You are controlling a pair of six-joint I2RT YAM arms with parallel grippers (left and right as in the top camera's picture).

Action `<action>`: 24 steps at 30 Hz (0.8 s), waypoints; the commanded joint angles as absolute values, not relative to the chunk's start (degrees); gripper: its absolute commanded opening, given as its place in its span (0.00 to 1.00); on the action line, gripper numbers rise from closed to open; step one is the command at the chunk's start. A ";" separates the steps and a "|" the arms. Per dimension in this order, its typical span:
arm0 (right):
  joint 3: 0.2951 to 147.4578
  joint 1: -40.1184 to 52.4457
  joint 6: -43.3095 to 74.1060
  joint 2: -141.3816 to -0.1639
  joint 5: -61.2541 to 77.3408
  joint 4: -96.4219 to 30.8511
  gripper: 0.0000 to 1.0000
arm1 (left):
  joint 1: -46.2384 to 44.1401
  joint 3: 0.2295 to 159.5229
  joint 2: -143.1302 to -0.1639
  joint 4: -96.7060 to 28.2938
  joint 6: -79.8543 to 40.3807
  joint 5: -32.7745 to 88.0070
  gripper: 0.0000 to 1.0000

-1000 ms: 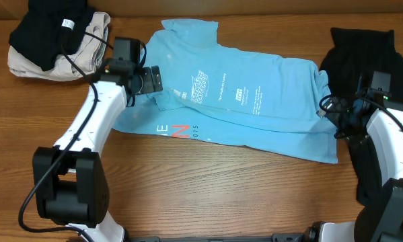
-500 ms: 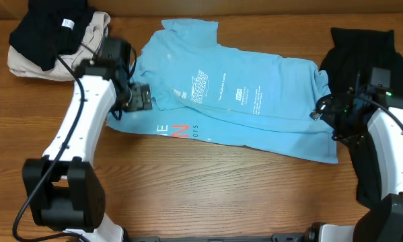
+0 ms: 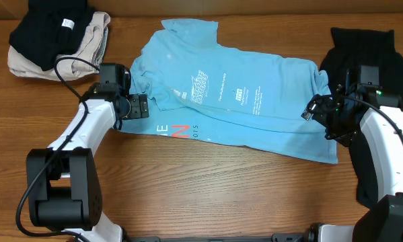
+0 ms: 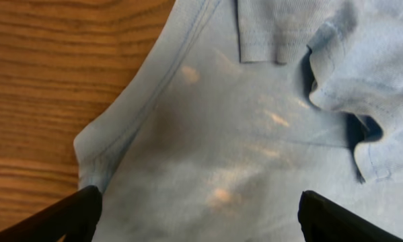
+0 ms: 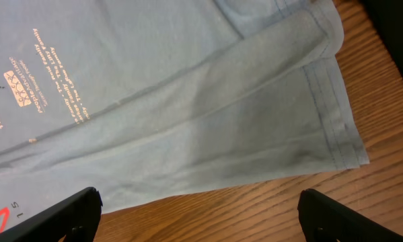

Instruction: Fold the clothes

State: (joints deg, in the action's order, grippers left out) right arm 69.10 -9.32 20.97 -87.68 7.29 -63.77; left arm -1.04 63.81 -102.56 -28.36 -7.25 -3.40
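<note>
A light-blue T-shirt (image 3: 241, 101) with white chest print and red-and-white hem lettering lies spread across the middle of the table. My left gripper (image 3: 139, 106) is open and empty over the shirt's left edge. In the left wrist view, its fingers (image 4: 198, 222) straddle the blue cloth (image 4: 241, 134) near a sleeve corner. My right gripper (image 3: 310, 111) is open and empty at the shirt's right side. In the right wrist view, its fingers (image 5: 200, 222) hang above bare wood just off the folded blue edge (image 5: 154, 101).
A black garment (image 3: 362, 47) lies at the right, partly under my right arm; it also shows in the right wrist view (image 5: 399, 20). A black garment (image 3: 43, 30) lies on a beige one (image 3: 87, 54) at the back left. The table is brown wood (image 3: 221, 188).
My left gripper has moved toward the front along the shirt's left edge. My right gripper has moved left, onto the shirt's right side. The shirt has not visibly shifted.
</note>
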 commanded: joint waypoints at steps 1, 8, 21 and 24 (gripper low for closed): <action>70.46 -9.06 20.75 -86.63 7.60 -63.13 0.97 | -1.15 62.06 -104.55 -26.48 -5.72 -2.46 0.85; 70.46 -9.06 20.73 -86.67 7.60 -62.22 0.97 | -1.13 61.93 -105.30 -26.33 -5.76 -2.55 0.31; 70.41 -9.04 20.51 -86.74 7.62 -62.26 0.97 | 2.87 61.12 -105.65 -28.29 -12.05 -8.73 0.04; 70.13 -9.04 20.51 -86.76 7.62 -62.22 0.97 | 5.08 61.12 -105.65 -28.67 -12.03 -8.75 0.04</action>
State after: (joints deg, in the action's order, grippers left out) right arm 69.10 -9.32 20.93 -87.68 7.29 -62.52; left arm 3.01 61.84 -104.92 -28.40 -10.37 -7.14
